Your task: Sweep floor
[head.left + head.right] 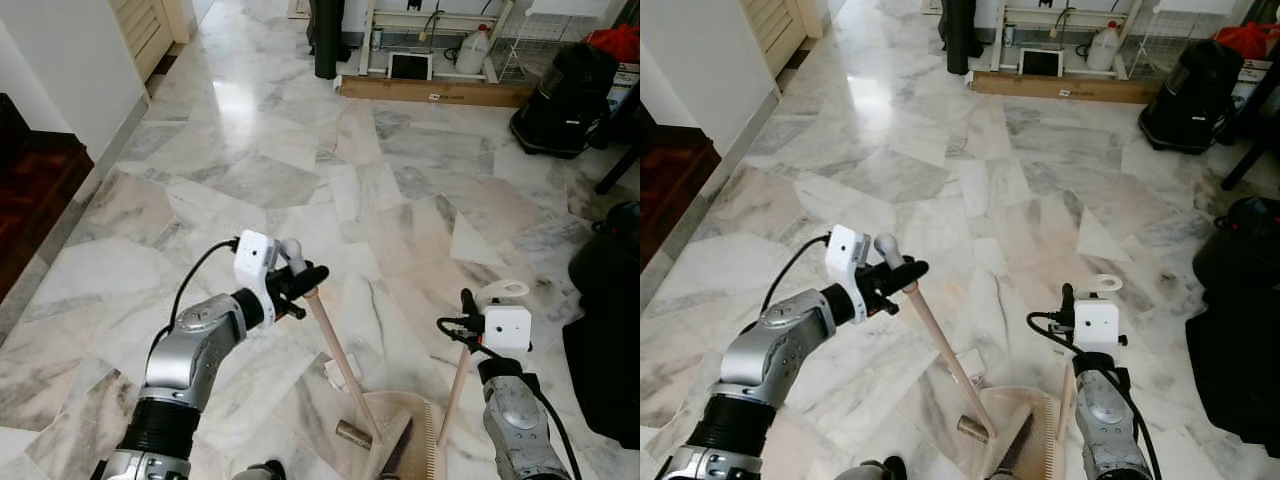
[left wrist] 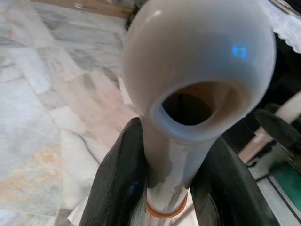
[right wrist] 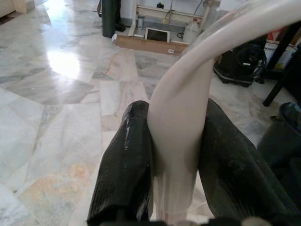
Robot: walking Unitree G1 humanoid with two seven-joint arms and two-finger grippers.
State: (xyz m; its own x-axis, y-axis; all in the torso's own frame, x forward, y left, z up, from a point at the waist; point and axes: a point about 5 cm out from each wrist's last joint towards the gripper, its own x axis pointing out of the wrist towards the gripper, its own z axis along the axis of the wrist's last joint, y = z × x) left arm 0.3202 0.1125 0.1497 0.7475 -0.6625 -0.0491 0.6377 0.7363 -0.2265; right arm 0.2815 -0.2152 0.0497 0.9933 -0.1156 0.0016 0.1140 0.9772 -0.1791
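The veined grey-and-pink marble floor spread before me. My left gripper was clamped near the top of the pale wooden broom handle. My right gripper pinched the beige plastic dustpan by its upright handle, beside a small brass cylinder.
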